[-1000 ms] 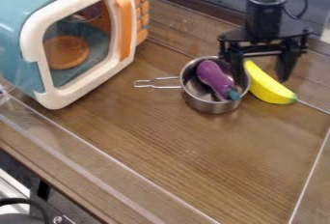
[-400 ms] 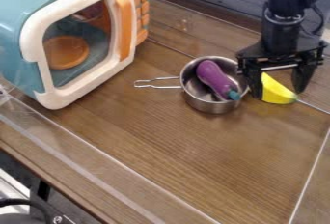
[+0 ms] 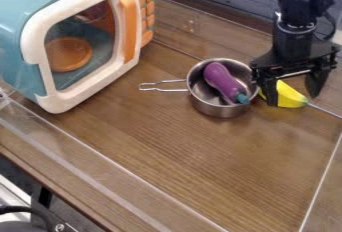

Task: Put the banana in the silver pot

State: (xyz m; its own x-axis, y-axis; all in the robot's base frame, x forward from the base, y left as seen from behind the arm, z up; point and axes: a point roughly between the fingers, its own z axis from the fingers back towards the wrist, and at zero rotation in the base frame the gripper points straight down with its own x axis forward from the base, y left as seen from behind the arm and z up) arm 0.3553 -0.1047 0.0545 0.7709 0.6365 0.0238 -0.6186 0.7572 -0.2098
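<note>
The yellow banana [image 3: 290,95] lies on the wooden table just right of the silver pot [image 3: 207,98], mostly covered by my gripper. My gripper [image 3: 293,80] points down over the banana, open, with one dark finger on each side of it and the fingertips [image 3: 263,83] low near the table. The small shiny pot has a thin wire handle [image 3: 162,86] pointing left and holds a purple eggplant [image 3: 225,81].
A teal-and-white toy microwave [image 3: 74,36] with its door closed stands at the back left. A clear raised edge [image 3: 80,146] runs along the table's front and right sides.
My gripper has moved right and down, from above the pot's right rim to straddling the banana. It stayed open. Banana and pot have not moved.
</note>
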